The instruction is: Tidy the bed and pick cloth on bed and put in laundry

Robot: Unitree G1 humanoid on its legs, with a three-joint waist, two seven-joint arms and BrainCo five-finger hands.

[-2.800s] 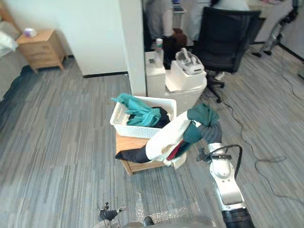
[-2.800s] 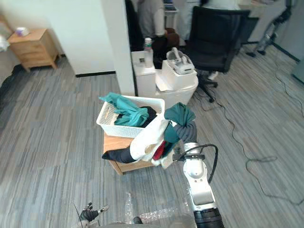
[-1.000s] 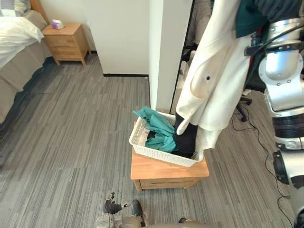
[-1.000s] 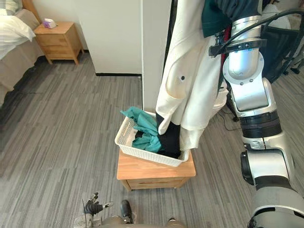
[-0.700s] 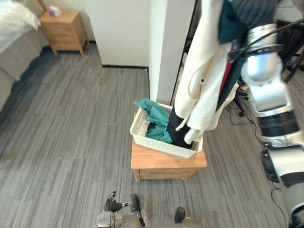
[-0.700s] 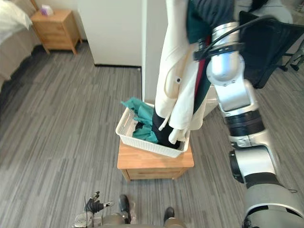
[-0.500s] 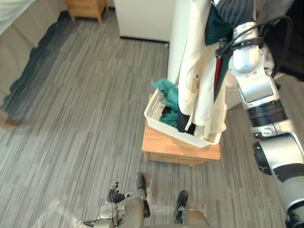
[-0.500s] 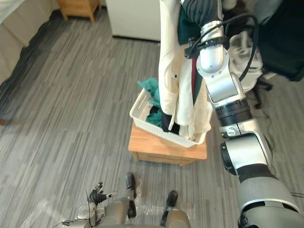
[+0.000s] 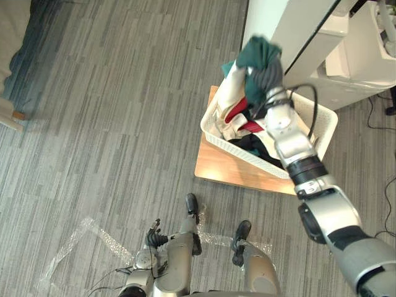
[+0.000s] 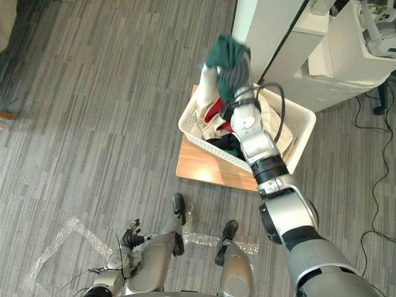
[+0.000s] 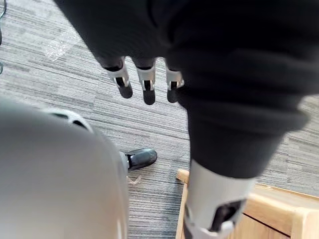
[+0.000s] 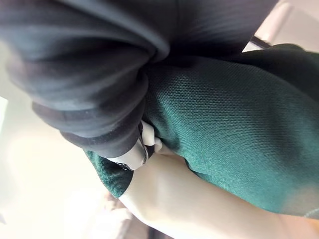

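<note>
Clutching green cloth (image 9: 257,52) over white basket (image 9: 221,137), right hand (image 12: 143,146) curled round it, left hand (image 11: 145,83) relaxed.

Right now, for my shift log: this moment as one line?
right hand: gripping dark green cloth bundle | above white lattice plastic basket, cream garment trailing into it | left hand: open, idle

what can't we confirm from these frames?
- Right hand: its grip, wrapped by the green cloth in the eye views and the right wrist view.
- White basket: what lies at the bottom, covered by the piled clothes in both eye views.
- Bed: whether it is tidy; cut off by the left eye view's top-left edge.
</note>
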